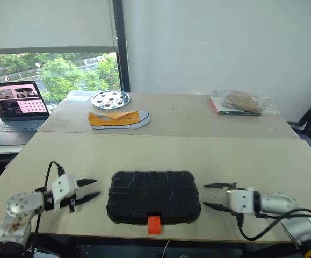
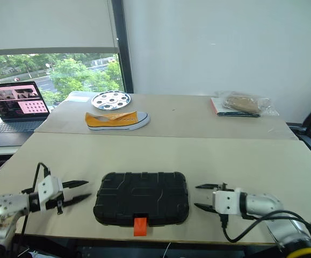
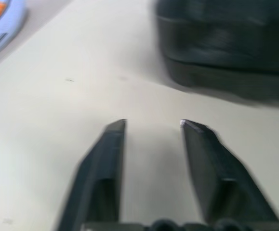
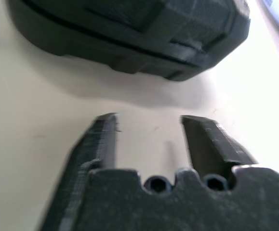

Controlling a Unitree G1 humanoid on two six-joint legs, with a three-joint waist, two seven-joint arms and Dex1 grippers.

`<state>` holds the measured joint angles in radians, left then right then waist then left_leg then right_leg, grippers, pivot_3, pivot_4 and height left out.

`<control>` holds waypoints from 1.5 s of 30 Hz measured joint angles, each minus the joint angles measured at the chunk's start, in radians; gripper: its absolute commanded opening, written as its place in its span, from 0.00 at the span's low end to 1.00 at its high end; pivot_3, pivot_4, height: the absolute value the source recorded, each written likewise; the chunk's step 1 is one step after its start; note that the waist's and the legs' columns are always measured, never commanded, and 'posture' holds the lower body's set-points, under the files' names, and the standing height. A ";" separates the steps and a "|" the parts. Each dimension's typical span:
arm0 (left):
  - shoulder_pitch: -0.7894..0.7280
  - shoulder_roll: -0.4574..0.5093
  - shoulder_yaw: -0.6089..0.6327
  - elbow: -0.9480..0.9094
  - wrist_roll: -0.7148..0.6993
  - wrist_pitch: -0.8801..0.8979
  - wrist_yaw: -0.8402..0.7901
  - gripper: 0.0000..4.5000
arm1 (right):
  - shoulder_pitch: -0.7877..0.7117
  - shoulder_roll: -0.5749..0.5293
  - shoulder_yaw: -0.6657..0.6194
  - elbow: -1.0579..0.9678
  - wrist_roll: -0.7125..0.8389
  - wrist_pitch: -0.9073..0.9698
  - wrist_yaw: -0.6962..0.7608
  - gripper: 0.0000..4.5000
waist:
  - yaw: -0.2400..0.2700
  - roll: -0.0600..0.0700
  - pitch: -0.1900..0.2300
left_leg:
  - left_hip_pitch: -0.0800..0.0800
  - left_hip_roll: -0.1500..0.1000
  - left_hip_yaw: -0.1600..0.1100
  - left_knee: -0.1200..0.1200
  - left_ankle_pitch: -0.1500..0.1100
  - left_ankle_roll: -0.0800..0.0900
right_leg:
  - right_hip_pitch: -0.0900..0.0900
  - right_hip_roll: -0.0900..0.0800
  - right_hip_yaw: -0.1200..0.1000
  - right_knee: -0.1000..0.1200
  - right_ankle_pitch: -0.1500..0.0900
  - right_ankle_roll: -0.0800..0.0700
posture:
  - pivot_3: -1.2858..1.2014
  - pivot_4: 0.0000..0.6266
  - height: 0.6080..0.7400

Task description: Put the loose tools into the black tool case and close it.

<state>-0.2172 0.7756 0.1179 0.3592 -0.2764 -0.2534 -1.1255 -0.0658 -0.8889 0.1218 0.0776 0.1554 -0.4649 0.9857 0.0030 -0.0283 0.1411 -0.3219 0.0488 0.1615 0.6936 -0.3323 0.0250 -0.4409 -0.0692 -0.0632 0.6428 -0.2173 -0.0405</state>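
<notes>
The black tool case [image 1: 153, 196] lies shut on the tan table near its front edge, and its orange latch [image 1: 154, 224] hangs over the front side. My left gripper [image 1: 96, 188] hovers just left of the case, open and empty, pointing at the case's side. On the other side my right gripper [image 1: 205, 194] is also open and empty, pointing at the case's right end. In the left wrist view the left gripper [image 3: 152, 124] has bare table between its fingers, with the case [image 3: 226, 48] beyond. In the right wrist view the right gripper [image 4: 148, 118] faces the case's corner [image 4: 129, 33]. The loose tools are out of view.
On the far table lie a yellow shoe [image 1: 118, 119], a white round plate [image 1: 110, 99] and a clear bag over a notebook [image 1: 242, 102]. An open laptop [image 1: 16, 105] stands at the far left. The table's front edge [image 1: 91, 234] runs just below the case.
</notes>
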 measured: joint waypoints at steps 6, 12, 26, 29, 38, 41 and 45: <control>-0.183 -0.058 -0.053 0.058 0.013 0.089 0.008 0.00 | 0.166 -0.038 -0.008 -0.268 0.100 0.216 0.039 0.01 | 0.001 -0.001 0.000 | 0.000 -0.001 -0.001 0.000 -0.001 0.001 | 0.001 0.000 0.000 -0.001 -0.001 0.001 | 0.52 0.24 1.00; -0.286 -0.113 -0.160 0.145 0.083 0.091 -0.045 0.00 | 0.162 0.019 0.076 -0.354 0.024 0.363 0.014 0.01 | -0.004 -0.003 0.001 | 0.000 -0.001 0.000 0.001 -0.001 0.000 | 0.001 0.008 0.003 -0.001 -0.002 0.003 | 0.52 0.24 1.00; -0.121 -0.078 -0.066 -0.043 0.010 0.281 -0.051 0.00 | -0.161 0.271 0.112 -0.152 -0.120 0.517 -0.104 0.01 | -0.044 -0.014 0.004 | 0.000 0.002 0.002 0.000 0.002 -0.004 | -0.006 0.009 0.017 0.004 0.001 -0.002 | 0.52 0.24 1.00; -0.045 -0.078 -0.033 -0.125 -0.015 0.331 -0.008 0.00 | -0.241 0.304 0.107 -0.080 -0.137 0.511 -0.120 0.01 | -0.037 -0.014 0.004 | -0.002 0.001 0.003 -0.001 0.002 -0.004 | -0.009 0.011 0.016 0.004 0.001 -0.002 | 0.52 0.24 1.00; -0.010 -0.115 -0.013 -0.230 -0.057 0.399 0.080 0.00 | -0.244 0.254 0.082 -0.056 -0.109 0.497 -0.056 0.01 | 0.003 -0.013 0.005 | -0.016 0.000 0.005 0.001 0.001 -0.003 | -0.019 0.010 0.002 0.002 0.001 -0.002 | 0.52 0.24 1.00; -0.081 -0.107 -0.001 -0.250 -0.086 0.431 0.067 0.00 | -0.140 0.189 0.053 -0.180 -0.040 0.565 0.008 0.01 | 0.011 -0.013 0.005 | -0.016 0.000 0.003 0.002 0.001 -0.003 | -0.017 0.009 0.001 0.002 0.001 -0.002 | 0.52 0.24 1.00; -0.182 -0.087 -0.059 -0.308 -0.114 0.520 0.008 0.00 | 0.005 0.137 0.035 -0.409 0.059 0.689 0.045 0.01 | 0.006 -0.013 0.005 | -0.015 -0.001 -0.001 0.003 0.001 -0.003 | -0.016 0.009 0.002 0.003 0.001 -0.001 | 0.52 0.24 1.00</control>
<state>-0.3995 0.6889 0.0585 0.0509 -0.3902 0.2664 -1.1174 -0.0607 -0.7522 0.1567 -0.3313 0.2143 0.2245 1.0305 0.0086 -0.0410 0.1463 -0.3367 0.0479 0.1602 0.6965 -0.3312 0.0220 -0.4566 -0.0598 -0.0612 0.6457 -0.2166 -0.0418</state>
